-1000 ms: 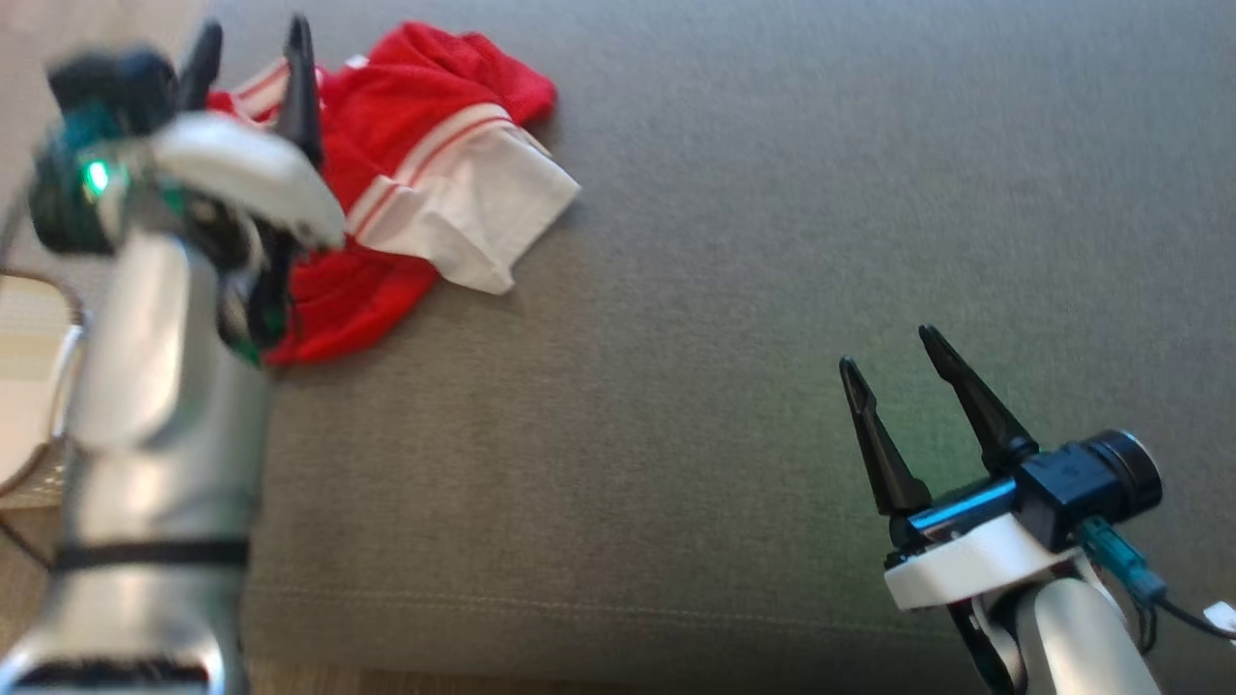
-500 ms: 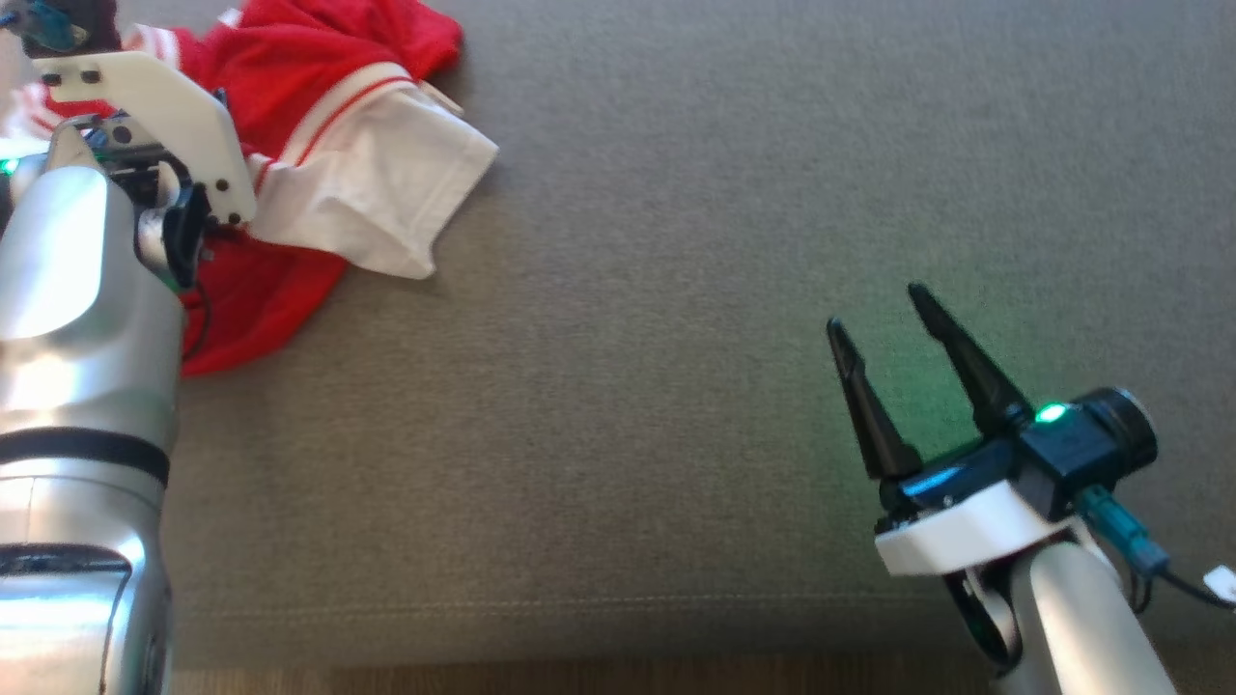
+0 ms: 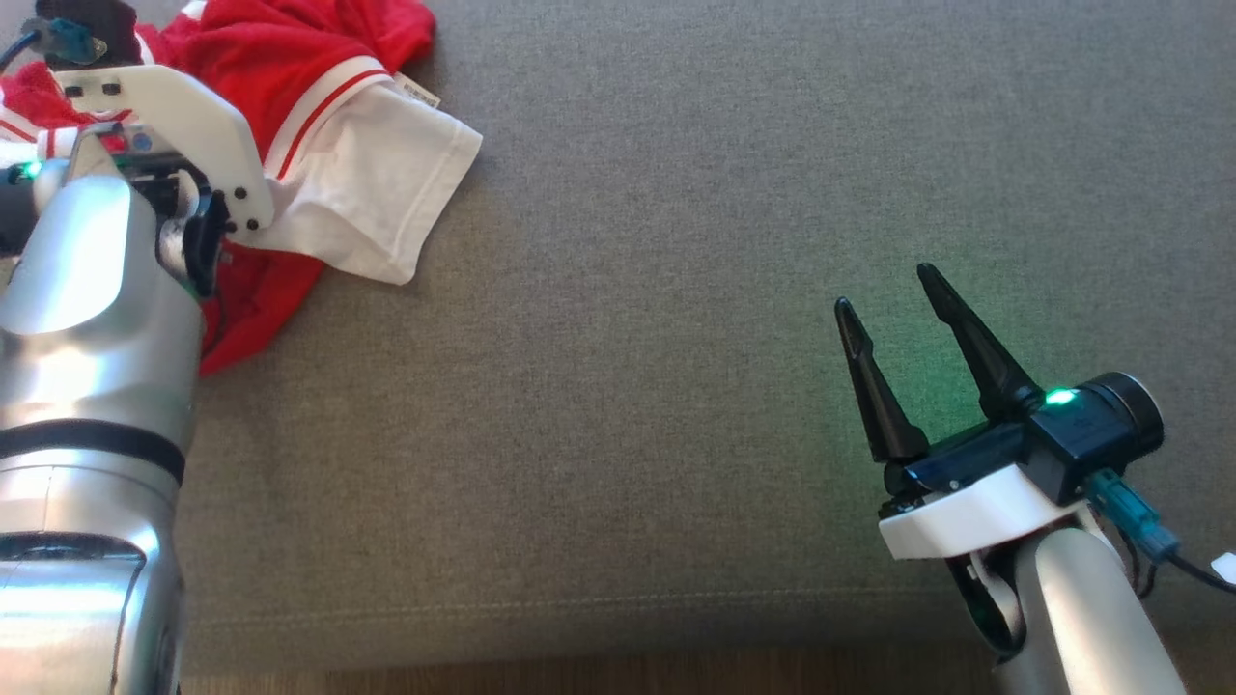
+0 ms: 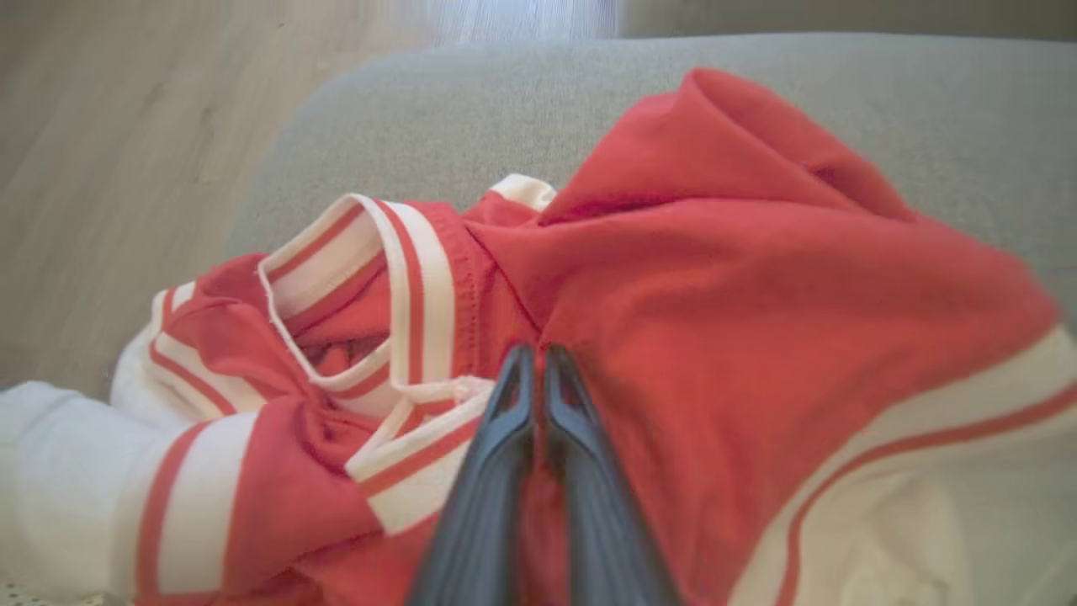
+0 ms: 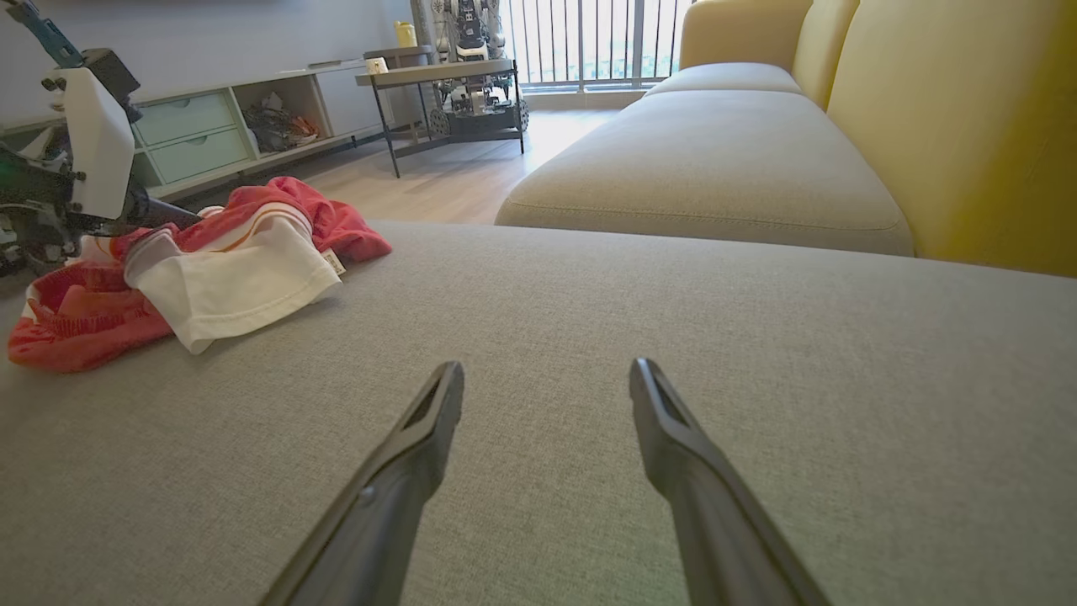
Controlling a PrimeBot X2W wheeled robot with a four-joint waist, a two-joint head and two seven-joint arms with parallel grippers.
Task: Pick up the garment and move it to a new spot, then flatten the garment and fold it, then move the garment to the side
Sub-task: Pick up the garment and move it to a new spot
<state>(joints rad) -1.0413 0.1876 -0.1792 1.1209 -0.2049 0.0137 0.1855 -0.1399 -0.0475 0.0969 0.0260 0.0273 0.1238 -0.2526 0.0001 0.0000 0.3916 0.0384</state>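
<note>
Head view, far left: the left forearm [image 3: 87, 280] reaches up over the garment [image 3: 290, 58], a red shirt with white striped trim. The shirt lies bunched in a heap at the top-left corner of the grey cushion [image 3: 676, 338].
Left gripper [image 4: 538, 358]: clenched. In the left wrist view its two dark fingers meet at the tips on a pinch of red cloth just beside the striped collar [image 4: 395, 269], and creases run toward the tips.
White sleeve [image 3: 377, 203]: lies spread to the right of the heap, with a small label [image 3: 417, 94] at its upper edge.
Cushion, centre: grey weave between the heap and the right gripper, judged a suitable new spot.
Right gripper [image 3: 886, 290]: released, with its fingers spread wide and nothing between them. It hovers at the lower right, well apart from the garment.
Handling: judged light, soft and limp, not fragile. Lifted from a single pinch, the cloth should hang in a bundle and trail over the cushion.
Grip surface: knit fabric, judged not slippery — a thin fold should hold between the fingertips.
Where to take hold: the seam beside the collar suits the lift. For flattening, the shoulders or the hem corners are the better points, one per gripper.
Risk: a pinch of one layer only may slip free as the weight comes on.
</note>
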